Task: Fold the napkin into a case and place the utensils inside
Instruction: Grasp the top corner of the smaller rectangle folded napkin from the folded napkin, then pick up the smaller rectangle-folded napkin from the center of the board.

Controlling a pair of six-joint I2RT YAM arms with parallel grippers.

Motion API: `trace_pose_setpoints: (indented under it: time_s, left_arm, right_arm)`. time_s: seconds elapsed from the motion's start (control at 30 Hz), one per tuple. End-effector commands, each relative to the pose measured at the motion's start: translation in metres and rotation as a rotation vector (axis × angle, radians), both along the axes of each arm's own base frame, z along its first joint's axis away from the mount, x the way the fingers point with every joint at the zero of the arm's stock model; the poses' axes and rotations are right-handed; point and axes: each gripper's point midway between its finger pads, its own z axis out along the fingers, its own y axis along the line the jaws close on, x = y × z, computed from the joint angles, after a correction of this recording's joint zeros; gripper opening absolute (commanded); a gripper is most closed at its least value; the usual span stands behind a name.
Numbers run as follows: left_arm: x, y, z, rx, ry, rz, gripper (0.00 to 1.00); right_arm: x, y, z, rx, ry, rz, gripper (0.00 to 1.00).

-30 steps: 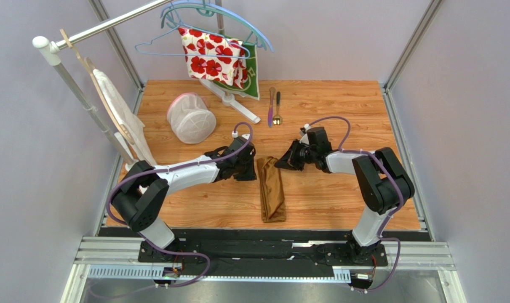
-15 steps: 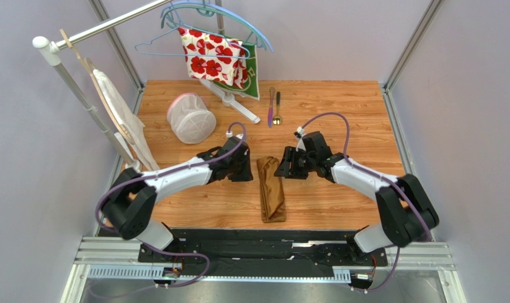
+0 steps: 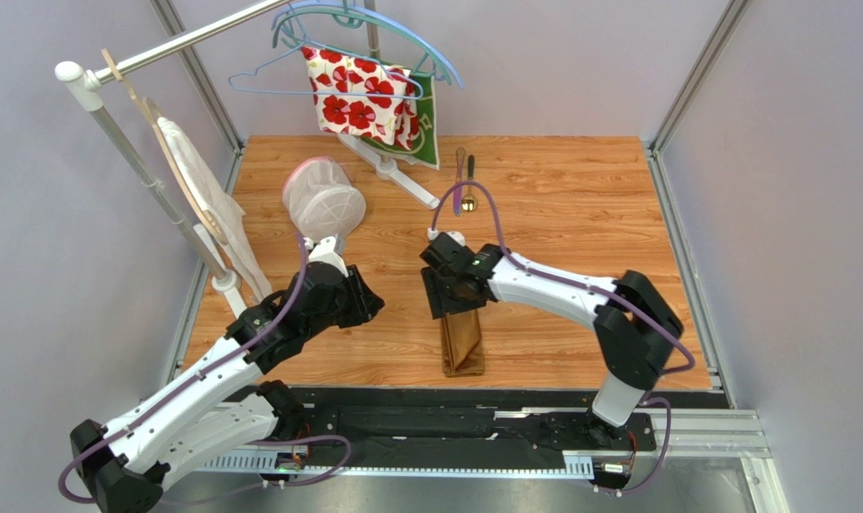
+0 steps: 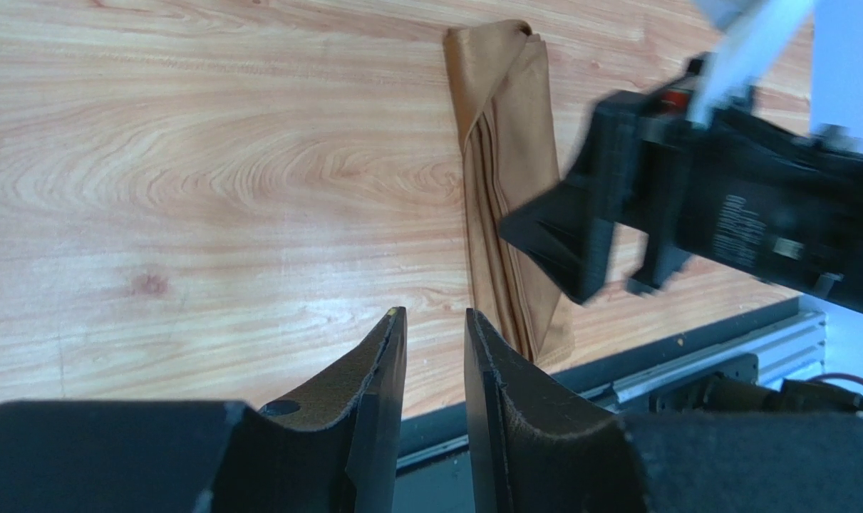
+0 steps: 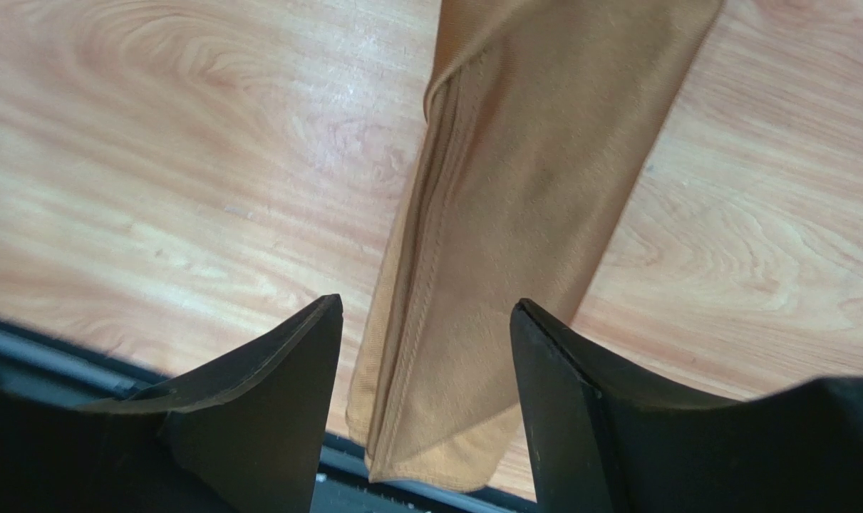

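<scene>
- Napkin [image 3: 463, 340] lay folded long and narrow, utensils [image 3: 464, 184] well apart at its twelve o'clock
- Right gripper [image 5: 425, 321] hung over it, jaws spread astride, probably to pinch it
- Left gripper [image 4: 435, 326] at nine o'clock, jaws slightly parted, empty

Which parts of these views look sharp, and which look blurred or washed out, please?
Top external: evenly lit, sharp, shadows soft. Left wrist: table grain and napkin crisp, the right gripper dark and soft-edged, the right arm's white link at top right washed out. Right wrist: napkin seams crisp, the right gripper dark, slightly soft.
</scene>
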Motion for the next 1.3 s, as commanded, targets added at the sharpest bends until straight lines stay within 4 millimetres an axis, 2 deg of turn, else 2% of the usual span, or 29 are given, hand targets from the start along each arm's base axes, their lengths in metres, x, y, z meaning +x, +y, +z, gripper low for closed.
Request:
trace_pose_setpoints:
  time_s: [0.0, 0.03, 0.27, 0.47, 0.6, 0.77, 0.97, 1.0, 1.03, 1.2, 1.27]
  left_arm:
    - [-0.015, 0.010, 0.001, -0.008, 0.020, -0.005, 0.35]
    - [-0.017, 0.010, 0.006, -0.018, 0.009, -0.013, 0.35]
    - [-0.021, 0.009, 0.008, -0.021, 0.003, -0.045, 0.35]
    - [-0.021, 0.007, 0.010, -0.025, -0.006, -0.060, 0.35]
    - [-0.021, 0.007, 0.011, -0.022, -0.008, -0.063, 0.36]
    - [-0.021, 0.010, 0.012, -0.019, -0.015, -0.055, 0.36]
    - [-0.020, 0.013, 0.012, -0.008, -0.019, -0.044, 0.36]
    - [-0.020, 0.013, 0.011, -0.009, -0.019, -0.044, 0.36]
    - [-0.020, 0.012, 0.011, -0.007, -0.017, -0.044, 0.36]
    - [-0.020, 0.013, 0.010, -0.007, -0.012, -0.037, 0.36]
    - [-0.020, 0.014, 0.011, -0.007, -0.012, -0.031, 0.36]
  right_arm:
    - [0.004, -0.005, -0.001, -0.195, -0.046, -0.051, 0.63]
    - [0.002, -0.006, -0.008, -0.229, -0.028, -0.050, 0.63]
    - [-0.004, 0.004, -0.020, -0.289, -0.020, -0.049, 0.59]
    - [-0.015, 0.017, -0.037, -0.278, 0.019, -0.038, 0.55]
    - [-0.015, 0.017, -0.051, -0.300, 0.025, -0.042, 0.53]
    - [-0.016, 0.019, -0.059, -0.306, 0.026, -0.048, 0.48]
    - [-0.018, 0.017, -0.062, -0.315, 0.009, -0.058, 0.30]
    - [-0.018, 0.017, -0.061, -0.316, 0.001, -0.059, 0.22]
    - [-0.017, 0.017, -0.060, -0.315, -0.008, -0.061, 0.18]
    - [-0.011, 0.020, -0.040, -0.269, -0.051, -0.061, 0.00]
    - [-0.010, 0.029, -0.030, -0.219, -0.062, -0.049, 0.00]
